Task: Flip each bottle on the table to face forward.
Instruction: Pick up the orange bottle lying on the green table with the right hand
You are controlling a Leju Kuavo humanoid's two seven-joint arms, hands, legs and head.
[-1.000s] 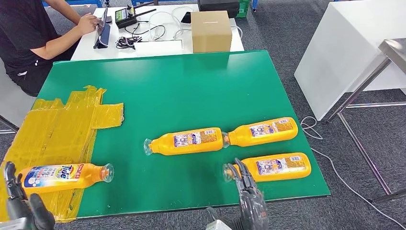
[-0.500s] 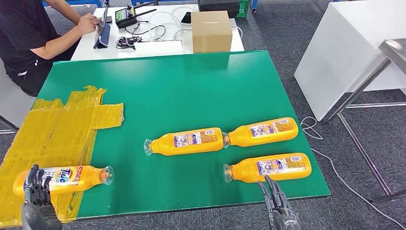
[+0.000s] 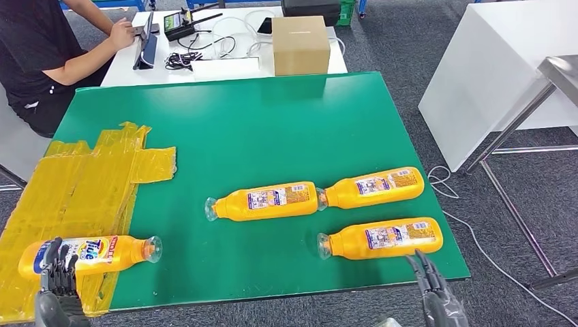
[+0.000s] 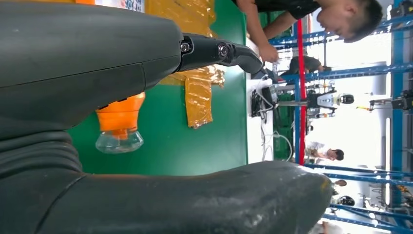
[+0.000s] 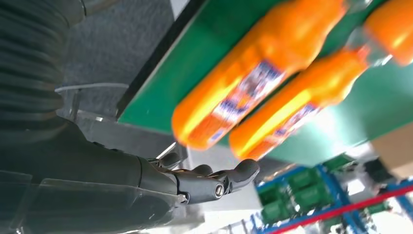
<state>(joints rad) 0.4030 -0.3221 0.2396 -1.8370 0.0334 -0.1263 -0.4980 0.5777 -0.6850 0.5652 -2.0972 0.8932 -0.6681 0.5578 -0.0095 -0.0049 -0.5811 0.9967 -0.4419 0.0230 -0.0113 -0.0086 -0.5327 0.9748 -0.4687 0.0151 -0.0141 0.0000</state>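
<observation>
Four orange bottles lie on their sides on the green table (image 3: 272,122). The Tide bottle (image 3: 95,253) lies at the front left on yellow tape, blue label up, cap pointing right. My left hand (image 3: 57,289) is just in front of its base, fingertips overlapping it; in the left wrist view that hand (image 4: 87,58) has thumb and fingers wide apart, with the bottle's neck (image 4: 119,124) beyond. The middle bottle (image 3: 266,201), the far right bottle (image 3: 375,187) and the near right bottle (image 3: 385,238) show small back labels. My right hand (image 3: 436,296) is off the front edge, fingers apart and holding nothing.
Crumpled yellow tape (image 3: 75,184) covers the table's left part. Behind the table is a white desk with a cardboard box (image 3: 300,44), cables and a seated person (image 3: 41,54). A white cabinet (image 3: 491,75) stands to the right. The right wrist view shows blurred bottles (image 5: 243,92) above the table edge.
My right hand has drawn back from the near right bottle's cap and moved right, off the front edge. My left hand shifted only slightly, staying at the Tide bottle's base. The Tide bottle has rolled and shifted slightly; the other bottles lie unmoved.
</observation>
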